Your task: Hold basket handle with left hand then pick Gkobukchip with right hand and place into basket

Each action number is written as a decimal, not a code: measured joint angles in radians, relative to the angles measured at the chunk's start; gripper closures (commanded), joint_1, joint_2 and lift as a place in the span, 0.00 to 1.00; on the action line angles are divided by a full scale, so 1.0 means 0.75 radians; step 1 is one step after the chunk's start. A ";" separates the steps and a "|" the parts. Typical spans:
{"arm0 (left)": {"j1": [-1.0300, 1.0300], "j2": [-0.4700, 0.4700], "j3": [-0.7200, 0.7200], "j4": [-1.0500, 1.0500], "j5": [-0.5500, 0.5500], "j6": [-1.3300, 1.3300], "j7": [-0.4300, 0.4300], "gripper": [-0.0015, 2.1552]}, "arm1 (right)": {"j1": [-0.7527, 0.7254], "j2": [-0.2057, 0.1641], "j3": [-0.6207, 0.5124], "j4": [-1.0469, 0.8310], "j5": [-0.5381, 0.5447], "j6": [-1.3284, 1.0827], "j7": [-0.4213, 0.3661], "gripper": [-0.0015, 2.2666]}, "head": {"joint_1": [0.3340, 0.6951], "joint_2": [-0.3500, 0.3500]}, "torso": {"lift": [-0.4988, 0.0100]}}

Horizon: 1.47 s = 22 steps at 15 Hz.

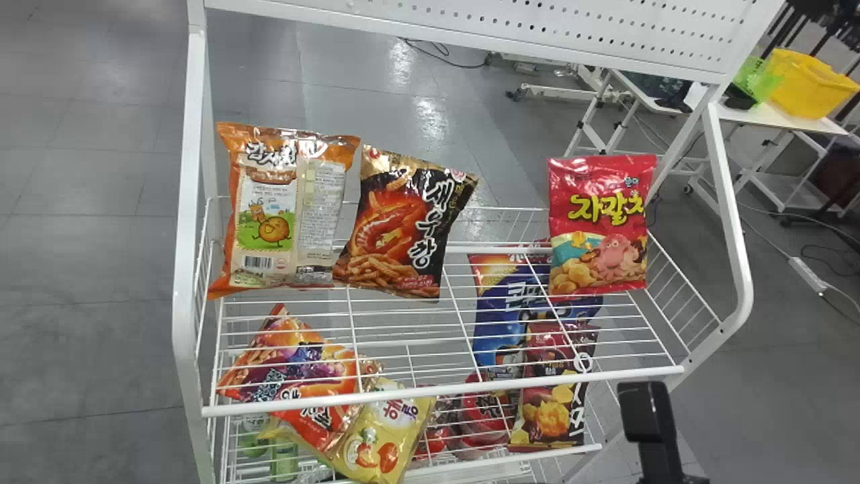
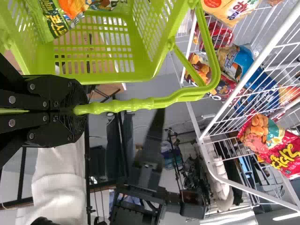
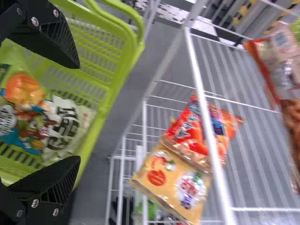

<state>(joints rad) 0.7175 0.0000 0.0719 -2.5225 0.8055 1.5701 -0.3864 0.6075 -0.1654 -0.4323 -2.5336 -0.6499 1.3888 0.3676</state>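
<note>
My right gripper (image 1: 643, 411) shows as a black part at the head view's lower right. In the right wrist view the right gripper (image 3: 78, 112) is open above the green basket (image 3: 110, 61), its fingers spread over the Gkobukchip (image 3: 33, 112), which lies inside. No bag is held between them. In the left wrist view my left gripper (image 2: 78, 110) is shut on the green basket handle (image 2: 140, 104); the Gkobukchip (image 2: 57, 19) lies in the basket there, partly cut off by the view's edge.
A white wire rack (image 1: 443, 390) stands ahead. Its upper shelf bears an orange bag (image 1: 285, 208), a black-and-red bag (image 1: 403, 225) and a red bag (image 1: 600, 225); several more bags, including a yellow one (image 1: 383, 430), lie below. In the right wrist view the rack's front rail (image 3: 206, 122) is beside the basket.
</note>
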 measured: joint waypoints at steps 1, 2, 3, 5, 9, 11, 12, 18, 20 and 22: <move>0.000 0.000 -0.002 0.002 -0.006 0.000 0.000 0.80 | 0.019 0.012 0.021 0.019 0.046 -0.225 0.025 0.06 | 1.00 0.00 | 0.92; 0.001 0.000 -0.007 0.004 -0.012 0.000 -0.001 0.80 | 0.047 0.024 0.053 0.041 0.097 -0.482 0.040 0.06 | 1.00 0.00 | 0.92; 0.001 0.000 -0.014 0.005 -0.021 0.000 -0.001 0.80 | 0.086 0.038 0.101 0.068 0.157 -0.790 0.044 0.06 | 1.00 0.00 | 0.92; 0.001 0.000 -0.022 0.006 -0.033 0.000 0.000 0.80 | 0.135 0.061 0.179 0.115 0.210 -1.121 0.041 0.06 | 1.00 0.00 | 0.92; 0.000 0.000 -0.024 0.021 -0.036 0.000 -0.007 0.80 | 0.212 0.089 0.335 0.281 0.340 -1.709 -0.057 0.06 | 1.00 0.00 | 0.92; -0.001 0.000 -0.022 0.035 -0.038 0.000 -0.020 0.80 | 0.236 0.096 0.362 0.316 0.373 -1.772 -0.110 0.06 | 1.00 0.00 | 0.92; -0.001 0.000 -0.020 0.042 -0.039 0.000 -0.026 0.80 | 0.248 0.098 0.366 0.321 0.395 -1.785 -0.138 0.06 | 1.00 0.00 | 0.92; -0.002 0.000 -0.012 0.073 -0.039 0.000 -0.062 0.80 | 0.296 0.096 0.369 0.317 0.512 -1.729 -0.229 0.06 | 1.00 0.00 | 0.92; -0.001 0.000 -0.011 0.071 -0.038 0.000 -0.070 0.80 | 0.296 0.097 0.368 0.288 0.513 -1.612 -0.232 0.06 | 1.00 0.00 | 0.92; 0.000 0.000 -0.007 0.070 -0.034 0.000 -0.081 0.80 | 0.296 0.102 0.371 0.272 0.513 -1.562 -0.231 0.06 | 1.00 0.00 | 0.92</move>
<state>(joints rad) 0.7178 0.0000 0.0669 -2.4698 0.7799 1.5701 -0.4475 0.8297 -0.0891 -0.1543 -2.3294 -0.2654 0.2176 0.1948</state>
